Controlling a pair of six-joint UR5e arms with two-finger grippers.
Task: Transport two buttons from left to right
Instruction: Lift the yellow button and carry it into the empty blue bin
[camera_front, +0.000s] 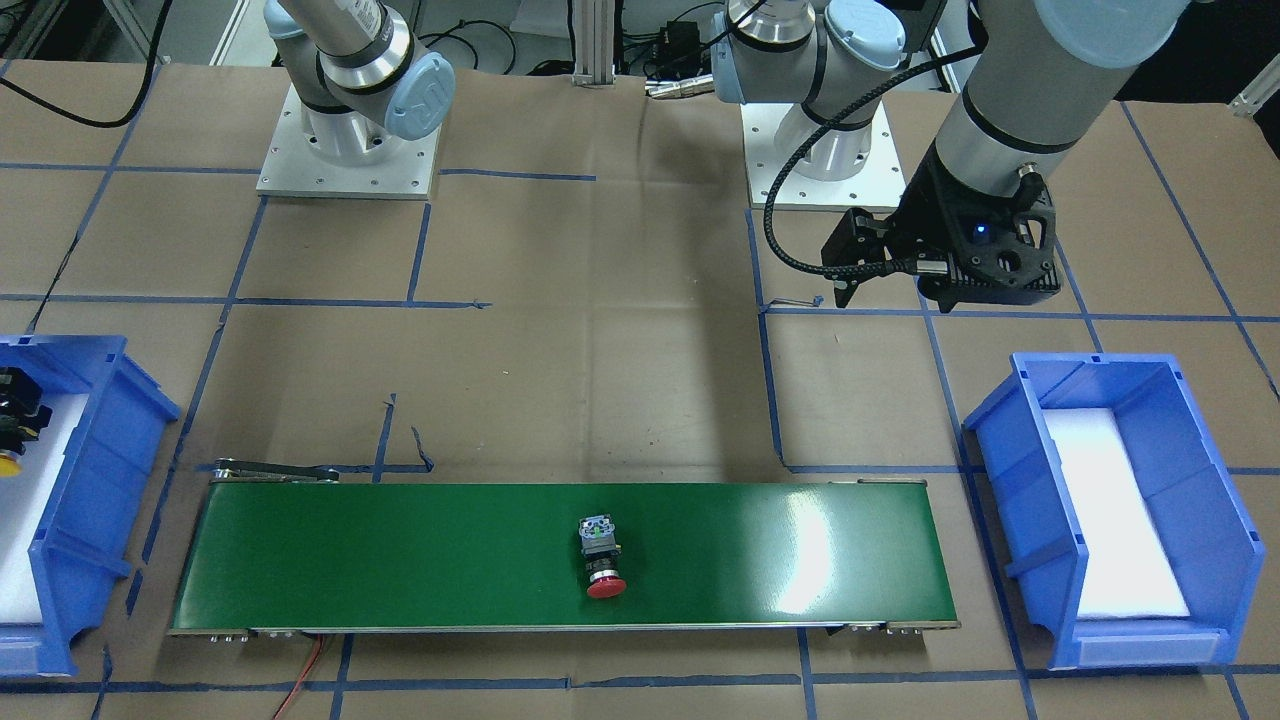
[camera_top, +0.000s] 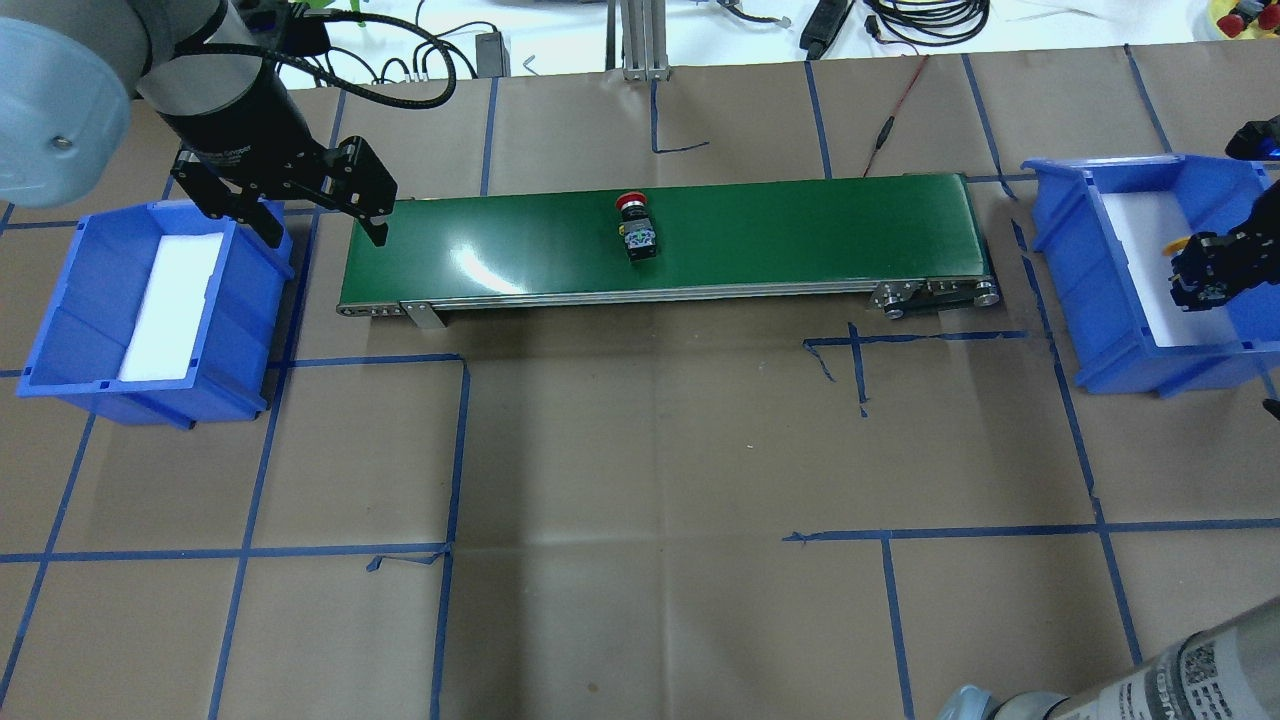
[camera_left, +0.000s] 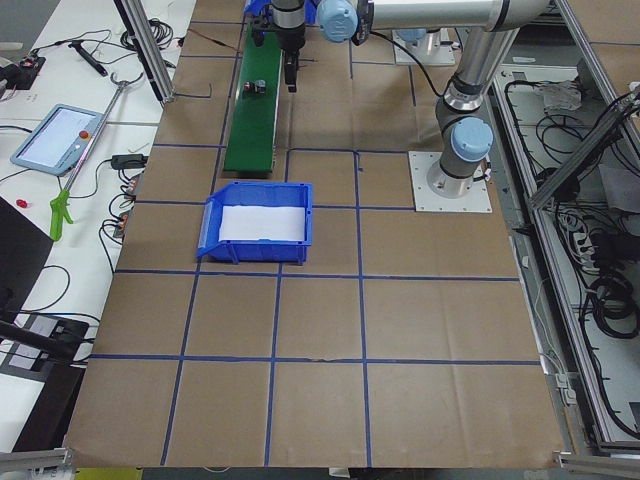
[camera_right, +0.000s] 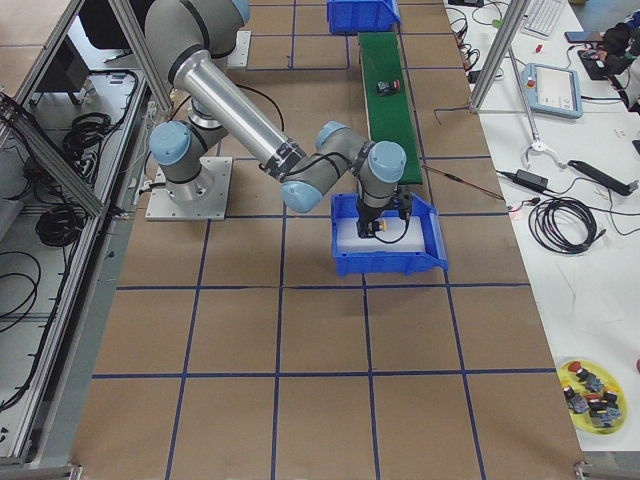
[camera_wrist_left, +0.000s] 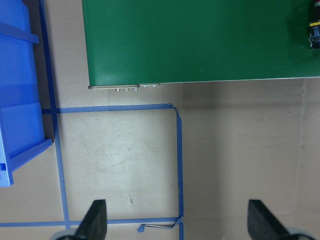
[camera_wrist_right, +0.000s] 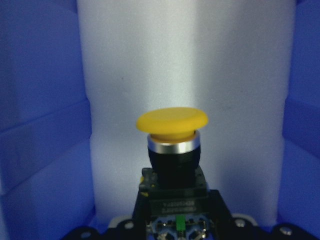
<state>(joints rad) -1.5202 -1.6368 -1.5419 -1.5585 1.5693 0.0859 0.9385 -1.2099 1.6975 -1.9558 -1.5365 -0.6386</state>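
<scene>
Right pincer (camera_top: 1200, 278) grips the yellow button (camera_wrist_right: 172, 122) within the bin (camera_top: 1060, 220). Let go too high, it could bounce out. Left pincer (camera_top: 322, 226) is open, and the red button (camera_top: 635, 225) lies on the belt (camera_top: 800, 235).

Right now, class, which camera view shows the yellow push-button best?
The right wrist-mounted view: the yellow push-button looms large, cap, metal ring and black collar clear. Overhead shows only a yellow sliver; front-facing crops it at the edge; exterior right shows a speck; the others, nothing.
</scene>
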